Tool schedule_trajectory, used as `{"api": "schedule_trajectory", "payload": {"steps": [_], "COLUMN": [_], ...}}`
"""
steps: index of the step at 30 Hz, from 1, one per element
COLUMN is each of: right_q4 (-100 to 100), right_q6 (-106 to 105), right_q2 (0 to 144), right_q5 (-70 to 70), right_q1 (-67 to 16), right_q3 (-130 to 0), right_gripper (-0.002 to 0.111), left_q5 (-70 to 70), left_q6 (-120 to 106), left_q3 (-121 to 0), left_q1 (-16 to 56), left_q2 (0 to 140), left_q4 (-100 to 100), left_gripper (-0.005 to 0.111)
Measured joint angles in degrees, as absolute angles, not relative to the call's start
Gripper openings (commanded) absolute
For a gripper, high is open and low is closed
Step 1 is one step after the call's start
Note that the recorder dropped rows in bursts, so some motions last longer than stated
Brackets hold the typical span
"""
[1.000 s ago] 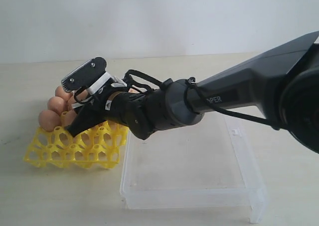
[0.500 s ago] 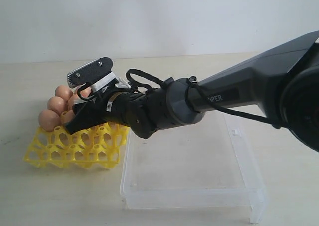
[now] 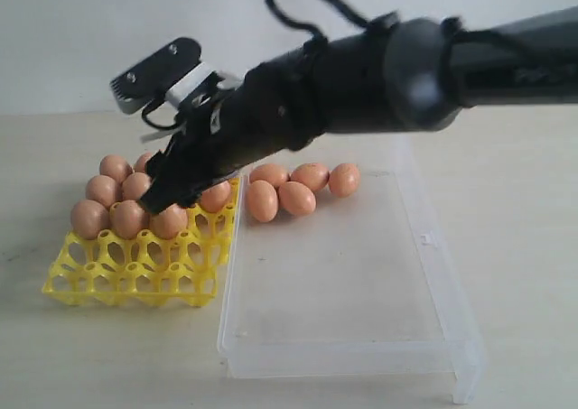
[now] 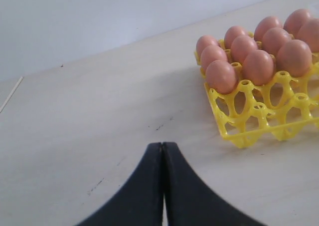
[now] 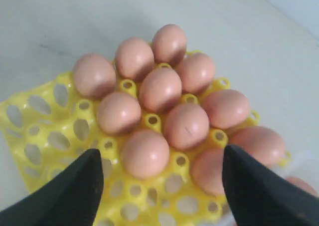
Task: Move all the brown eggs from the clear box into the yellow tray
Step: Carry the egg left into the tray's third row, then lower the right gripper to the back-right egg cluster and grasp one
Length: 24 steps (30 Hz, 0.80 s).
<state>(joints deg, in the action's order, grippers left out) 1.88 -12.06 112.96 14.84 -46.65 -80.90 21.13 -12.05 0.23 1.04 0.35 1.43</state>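
Observation:
The yellow tray (image 3: 135,278) lies on the left of the table with several brown eggs (image 3: 126,218) filling its back rows. Several more brown eggs (image 3: 296,198) lie at the far end of the clear box (image 3: 343,283). My right gripper (image 3: 144,138) hangs open just above the tray, reaching across from the right. In the right wrist view the open gripper (image 5: 160,153) holds nothing, with the eggs (image 5: 159,89) seated in the tray (image 5: 50,116) below it. My left gripper (image 4: 163,145) is shut and empty over bare table, short of the tray (image 4: 249,136) and its eggs (image 4: 259,66).
The clear box sits right against the tray's right side, with a small latch tab (image 3: 424,238) on its right wall. The tray's front rows are empty cups. The right arm (image 3: 406,61) spans above the box's far end. A pale wall stands behind the table.
The right arm has risen and its open gripper has lifted off the tray. The eggs in the box and more eggs in the tray, hidden behind the arm before, now show.

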Motion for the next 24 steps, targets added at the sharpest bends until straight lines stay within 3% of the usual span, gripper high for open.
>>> {"api": "schedule_trajectory", "payload": {"steps": [6,9,16,24], "right_q4": [-17.0,-24.4,-24.5,-24.4], "right_q6": [14.1,30.3,59.6,64.3], "right_q2": [108.1,109.8,117.2,121.3], "right_q5": [36.6,40.8,31.4,23.4], "right_q1": [-41.0,-37.3,-28.1,-25.6], "right_q3": [-80.9,-80.9,-80.9,-80.9], "right_gripper": [0.064,0.064,0.064,0.064], "left_q5": [21.1,21.1,21.1,21.1], "left_q6": [-12.1,-12.1,-12.1,-12.1], "left_q3": [0.2,0.2,0.2,0.2], "left_q1": [1.0,1.0,1.0,1.0], "left_q2": [0.3,0.3,0.3,0.3], "left_q4": [1.4,1.4,1.4,1.4], "left_gripper": [0.000,0.000,0.000,0.000]}}
